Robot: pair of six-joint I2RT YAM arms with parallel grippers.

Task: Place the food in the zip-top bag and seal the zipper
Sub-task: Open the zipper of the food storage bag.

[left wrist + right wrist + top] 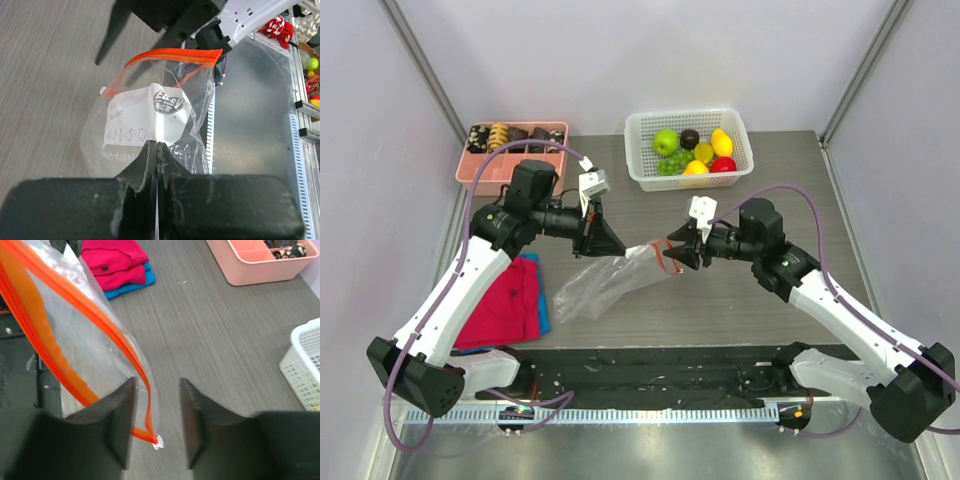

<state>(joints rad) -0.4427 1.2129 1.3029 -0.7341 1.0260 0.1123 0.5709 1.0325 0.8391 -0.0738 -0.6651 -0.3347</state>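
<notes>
**Top view.** Zip-top bag (605, 282) spans the space between the two arms at table centre. Its long axis runs from 8 o'clock to 2 o'clock, with the zipper (663, 258) at the 2 o'clock end. Left gripper (156, 145), jaws together, clamps the clear film on the bag's 11 o'clock side. Right gripper (158, 385), the nearer one to the mouth, stands with jaws apart astride one end of the zipper. The strip passes between them, apparently unpinched, though contact with one finger cannot be excluded. Food (695, 150) lies in the white basket (638, 150) at 1 o'clock, well apart from the bag; none is inside
</notes>
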